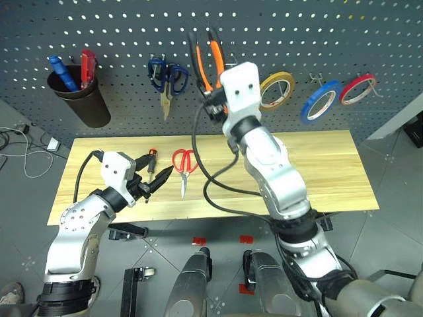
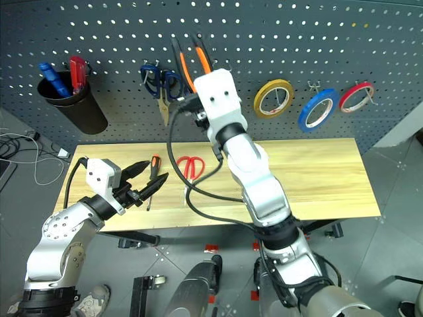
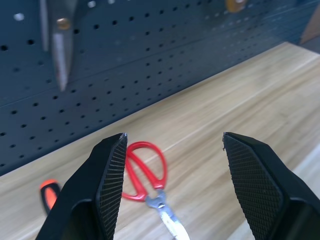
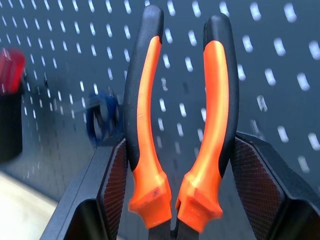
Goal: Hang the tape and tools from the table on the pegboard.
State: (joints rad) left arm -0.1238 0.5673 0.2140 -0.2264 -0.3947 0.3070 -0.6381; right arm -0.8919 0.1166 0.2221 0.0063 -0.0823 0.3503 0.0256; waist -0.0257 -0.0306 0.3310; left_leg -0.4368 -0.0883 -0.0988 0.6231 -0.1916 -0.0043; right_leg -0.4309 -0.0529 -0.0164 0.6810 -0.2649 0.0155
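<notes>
Right gripper (image 4: pixel 172 195) clamped on pliers (image 4: pixel 175 125), handles projecting past the fingertips toward pegboard (image 1: pixel 277 39). Hook position unclear; loop one handle over a free one. Left gripper (image 3: pixel 172 165) fingers apart, red-handled scissors (image 3: pixel 145 172) beyond them on table (image 1: pixel 317 165).

No text I can read anywhere, no label or brand on the pliers (image 4: pixel 180 125) in my right gripper (image 4: pixel 175 200), none on the pegboard (image 1: pixel 297 39), tape rolls or table (image 1: pixel 317 165)
</notes>
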